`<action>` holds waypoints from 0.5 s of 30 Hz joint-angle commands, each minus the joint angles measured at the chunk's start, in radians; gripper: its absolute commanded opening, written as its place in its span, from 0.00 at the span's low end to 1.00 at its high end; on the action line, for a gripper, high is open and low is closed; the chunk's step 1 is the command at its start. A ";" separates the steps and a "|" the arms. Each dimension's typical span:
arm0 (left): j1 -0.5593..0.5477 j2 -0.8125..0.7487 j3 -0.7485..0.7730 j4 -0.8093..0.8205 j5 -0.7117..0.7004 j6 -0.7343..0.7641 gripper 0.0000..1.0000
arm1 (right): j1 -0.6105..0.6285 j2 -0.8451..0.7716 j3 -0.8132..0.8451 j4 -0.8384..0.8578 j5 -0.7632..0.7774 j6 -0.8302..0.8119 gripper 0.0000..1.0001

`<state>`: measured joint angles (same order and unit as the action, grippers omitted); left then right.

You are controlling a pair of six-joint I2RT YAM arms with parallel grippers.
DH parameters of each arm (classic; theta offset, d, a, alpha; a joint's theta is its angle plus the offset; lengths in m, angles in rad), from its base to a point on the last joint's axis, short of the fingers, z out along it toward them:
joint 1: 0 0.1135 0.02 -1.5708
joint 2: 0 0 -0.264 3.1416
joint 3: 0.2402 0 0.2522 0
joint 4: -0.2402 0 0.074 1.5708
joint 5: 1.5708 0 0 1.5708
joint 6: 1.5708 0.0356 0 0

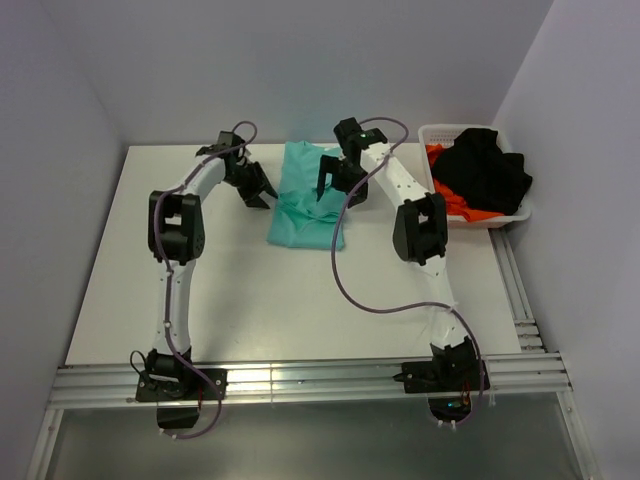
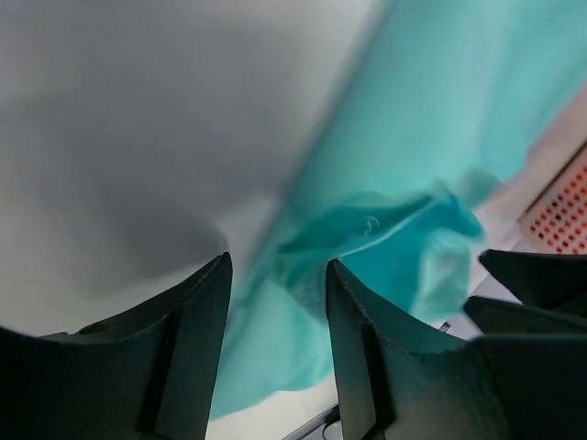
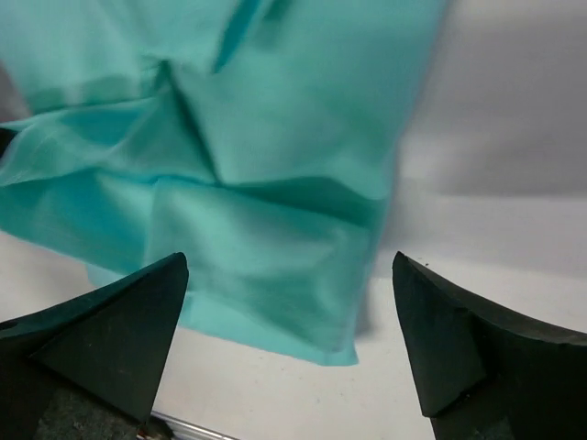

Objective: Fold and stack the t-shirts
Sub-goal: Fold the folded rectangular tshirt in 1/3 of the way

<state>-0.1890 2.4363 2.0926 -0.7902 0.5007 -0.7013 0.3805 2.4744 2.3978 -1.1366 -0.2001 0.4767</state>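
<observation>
The teal t-shirt (image 1: 305, 215) lies on the far middle of the white table (image 1: 250, 290), its long side running from far to near. It is gathered into a narrow strip, with loose rumples across its middle, so it looks partly folded rather than finished.

The left gripper (image 1: 258, 195) hangs at the shirt's left edge. In the left wrist view its jaws are apart with nothing between them, and the teal cloth (image 2: 413, 137) shows past the fingertips (image 2: 353, 339). That spot suits a pinch on the left hem.

The right gripper (image 1: 335, 185) hovers over the far right part of the shirt. Its jaws are spread wide and empty, and the right wrist view shows creased cloth (image 3: 275, 137) below, with the shirt's right edge and a corner on bare table. With one gripper on each side, the arms seem set to take the edges one after the other and fold the strip over.

At the far right stands a white basket (image 1: 520, 215) holding a black garment (image 1: 485, 170) on top of an orange garment (image 1: 455, 200), probably waiting their turn. Nothing is stacked yet, so the task looks early.
</observation>
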 commanded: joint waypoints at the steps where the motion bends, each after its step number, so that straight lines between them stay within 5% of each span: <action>1: 0.057 -0.023 0.073 0.017 0.027 -0.012 0.52 | -0.049 -0.047 0.040 0.009 0.040 0.060 1.00; 6: 0.083 -0.112 0.047 -0.011 -0.056 0.017 0.49 | -0.080 -0.205 -0.199 0.132 0.067 0.054 1.00; 13: 0.088 -0.382 -0.239 0.216 -0.038 0.002 0.52 | -0.049 -0.388 -0.358 0.189 0.036 0.063 1.00; 15: 0.086 -0.378 -0.250 0.188 -0.031 0.009 0.50 | -0.017 -0.405 -0.347 0.205 -0.002 0.063 0.90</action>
<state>-0.0967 2.1094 1.8633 -0.6762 0.4484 -0.6975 0.3130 2.1498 2.0418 -1.0046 -0.1623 0.5304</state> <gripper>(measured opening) 0.506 0.938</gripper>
